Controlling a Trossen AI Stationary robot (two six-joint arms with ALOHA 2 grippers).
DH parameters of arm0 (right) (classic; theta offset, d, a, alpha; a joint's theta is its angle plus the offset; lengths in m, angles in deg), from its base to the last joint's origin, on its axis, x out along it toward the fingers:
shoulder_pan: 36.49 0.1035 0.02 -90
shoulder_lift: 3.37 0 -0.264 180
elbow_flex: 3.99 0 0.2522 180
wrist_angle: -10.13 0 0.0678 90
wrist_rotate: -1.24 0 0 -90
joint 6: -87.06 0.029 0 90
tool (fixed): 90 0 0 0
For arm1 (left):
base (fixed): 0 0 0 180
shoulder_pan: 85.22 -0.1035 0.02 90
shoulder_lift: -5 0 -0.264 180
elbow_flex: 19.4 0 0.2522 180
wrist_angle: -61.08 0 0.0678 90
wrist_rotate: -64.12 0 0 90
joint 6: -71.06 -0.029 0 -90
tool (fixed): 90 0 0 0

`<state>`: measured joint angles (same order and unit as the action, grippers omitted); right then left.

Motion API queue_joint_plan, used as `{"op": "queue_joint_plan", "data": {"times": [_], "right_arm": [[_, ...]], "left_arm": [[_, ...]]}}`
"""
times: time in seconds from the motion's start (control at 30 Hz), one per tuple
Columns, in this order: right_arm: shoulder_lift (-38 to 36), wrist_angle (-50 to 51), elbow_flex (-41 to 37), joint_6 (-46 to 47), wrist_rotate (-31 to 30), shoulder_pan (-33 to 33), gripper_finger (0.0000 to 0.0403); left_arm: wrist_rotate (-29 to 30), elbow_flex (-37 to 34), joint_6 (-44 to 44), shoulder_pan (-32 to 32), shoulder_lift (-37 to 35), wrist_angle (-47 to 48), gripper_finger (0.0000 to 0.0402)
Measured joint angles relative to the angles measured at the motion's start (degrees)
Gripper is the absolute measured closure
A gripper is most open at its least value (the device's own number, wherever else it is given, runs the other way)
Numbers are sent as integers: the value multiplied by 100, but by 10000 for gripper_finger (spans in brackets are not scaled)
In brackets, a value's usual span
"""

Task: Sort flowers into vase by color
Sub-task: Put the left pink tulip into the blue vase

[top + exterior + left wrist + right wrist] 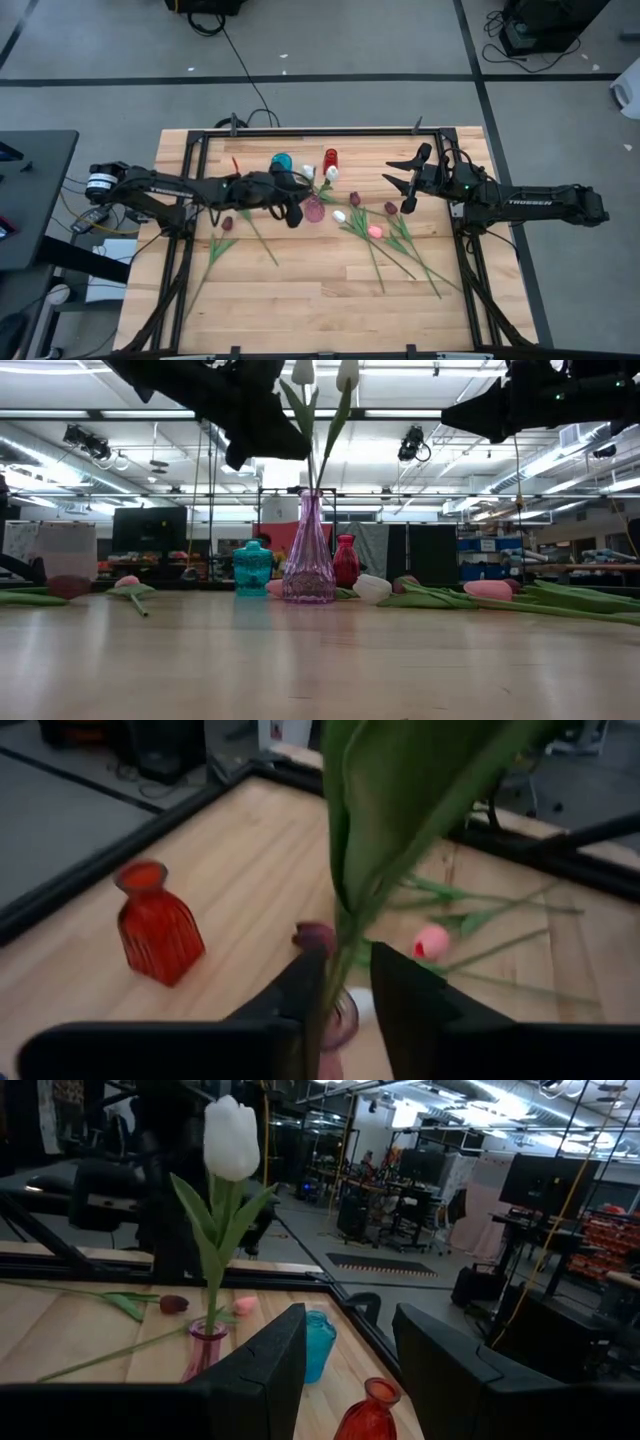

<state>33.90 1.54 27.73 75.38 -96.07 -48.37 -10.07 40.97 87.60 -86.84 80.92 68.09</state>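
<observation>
High view: left gripper sits just beside the pink glass vase, while the right gripper, fingers spread and empty, hangs near loose tulips lying on the table. Low view: white tulips stand upright in that vase, with what appears to be a second head, partly cropped. Left wrist view: left fingers are opening around a green stem over the vase mouth.
</observation>
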Motion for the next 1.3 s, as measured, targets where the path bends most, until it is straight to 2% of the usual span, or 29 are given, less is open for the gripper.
{"op": "queue_joint_plan", "data": {"times": [0.13, 0.27, 0.4, 0.63, 0.87, 1.07, 1.3], "right_arm": [[0, 0, 0, -2, 0, 2, 238], [0, 9, 0, -2, -2, 0, 238], [0, 15, 0, -2, -2, 0, 238], [0, 17, 0, 14, 0, 0, 238], [0, 13, 1, 15, 0, 1, 238], [0, 7, 0, 15, 5, 2, 238], [0, -21, 0, 11, 142, 2, 238]], "left_arm": [[-22, 101, 0, 40, -83, 583, 278], [-64, 388, 323, 92, -280, 1756, 273], [-110, 498, 1352, 218, -398, 2979, 273], [-663, 479, 3258, 594, -409, 4842, 273], [-610, 443, 5517, 809, -376, 6503, 273], [-360, 23, 7017, 803, -329, 6333, 273], [-526, -763, 7293, 689, -313, 5085, 273]]}}
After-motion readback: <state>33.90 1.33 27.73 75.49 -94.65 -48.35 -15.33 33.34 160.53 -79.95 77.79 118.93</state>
